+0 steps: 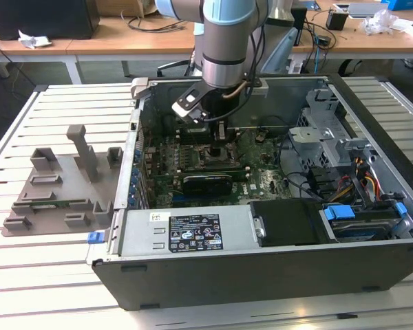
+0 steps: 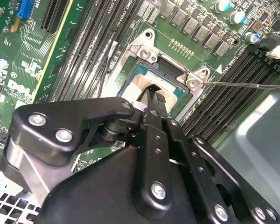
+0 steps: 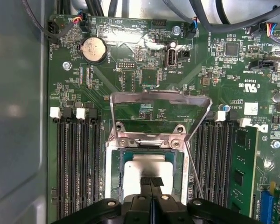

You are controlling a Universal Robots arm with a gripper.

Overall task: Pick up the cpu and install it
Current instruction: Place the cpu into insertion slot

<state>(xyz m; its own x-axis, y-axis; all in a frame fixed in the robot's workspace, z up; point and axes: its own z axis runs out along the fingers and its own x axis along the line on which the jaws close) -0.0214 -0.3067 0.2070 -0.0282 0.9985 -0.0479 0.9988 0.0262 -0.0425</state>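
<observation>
Silver cpu [image 3: 134, 170] is seated in the socket [image 3: 110, 173], frame [image 3: 147, 137] raised; the gripper's [image 3: 151, 180] 2 fingers are pressed together, seemingly touching its top.

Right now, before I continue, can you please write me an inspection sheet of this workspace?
Surface: slatted table carrying the open computer case.
Job's things: cpu lies in the socket, load plate raised.
Clutter: grey plastic tray beside the case, on the exterior view's left.
Grippers: end effector shut, tips at the cpu's top.
Cables: coloured wires inside the case.
Surroundings: desk behind, with loose cables.
</observation>
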